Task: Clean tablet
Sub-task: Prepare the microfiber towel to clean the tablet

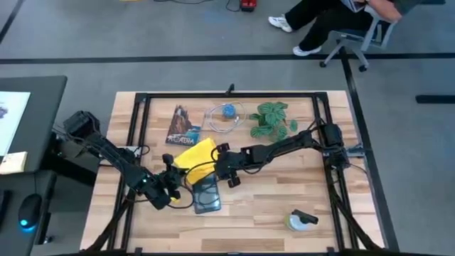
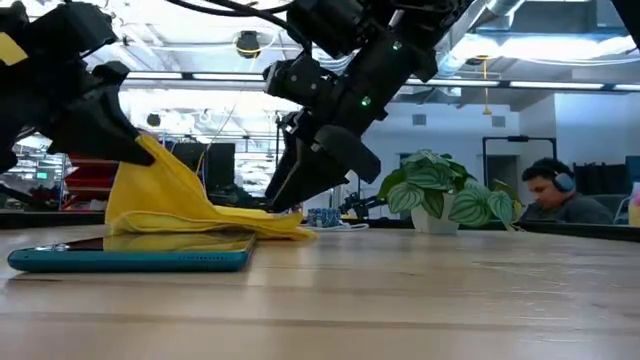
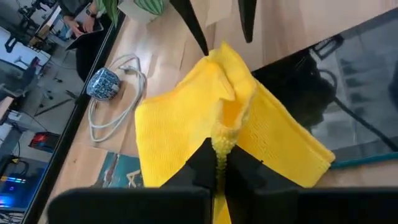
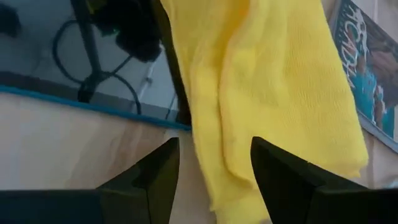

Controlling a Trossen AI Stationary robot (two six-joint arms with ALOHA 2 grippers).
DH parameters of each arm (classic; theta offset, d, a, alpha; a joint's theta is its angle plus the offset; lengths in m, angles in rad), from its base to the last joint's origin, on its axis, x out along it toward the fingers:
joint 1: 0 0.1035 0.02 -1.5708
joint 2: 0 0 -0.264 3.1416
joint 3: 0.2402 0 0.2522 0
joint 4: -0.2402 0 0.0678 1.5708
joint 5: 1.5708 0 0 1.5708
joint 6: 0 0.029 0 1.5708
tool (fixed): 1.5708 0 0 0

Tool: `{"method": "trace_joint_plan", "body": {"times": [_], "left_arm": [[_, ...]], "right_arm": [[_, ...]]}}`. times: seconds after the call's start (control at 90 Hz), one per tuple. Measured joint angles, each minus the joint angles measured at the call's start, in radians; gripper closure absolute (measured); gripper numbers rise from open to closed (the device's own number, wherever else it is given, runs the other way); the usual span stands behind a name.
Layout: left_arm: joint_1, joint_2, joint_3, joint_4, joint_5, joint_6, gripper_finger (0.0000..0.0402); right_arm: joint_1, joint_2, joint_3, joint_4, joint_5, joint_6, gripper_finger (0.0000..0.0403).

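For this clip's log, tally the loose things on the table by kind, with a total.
Tablet: 1
Yellow cloth: 1
Booklet: 1
Cable coil with blue ball: 1
Potted plant: 1
Spray bottle: 1
Total: 6

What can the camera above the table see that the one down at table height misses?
Only the high view shows the ACADIA booklet and a spray bottle near the front edge. Only the low view shows a person wearing headphones in the room behind, and the tablet's teal edge. Both show the tablet, the yellow cloth partly draped over it, the plant, and both arms over the cloth.
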Motion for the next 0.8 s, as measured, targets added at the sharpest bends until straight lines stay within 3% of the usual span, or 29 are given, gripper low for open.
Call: {"method": "trace_joint_plan", "body": {"times": [0.367,0.611,0.8], "left_arm": [[0.000,0.000,0.000,0.015,0.000,-0.005,0.0402],[0.000,0.000,0.000,0.016,0.000,-0.023,0.0402],[0.000,0.000,0.000,0.016,0.000,-0.025,0.0402]], "right_arm": [[-0.006,0.000,0.000,-0.041,-0.012,-0.114,0.0220],[-0.034,0.000,0.000,-0.036,-0.016,-0.114,0.0251],[-0.031,0.000,0.000,-0.052,-0.098,-0.114,0.0261]]}}
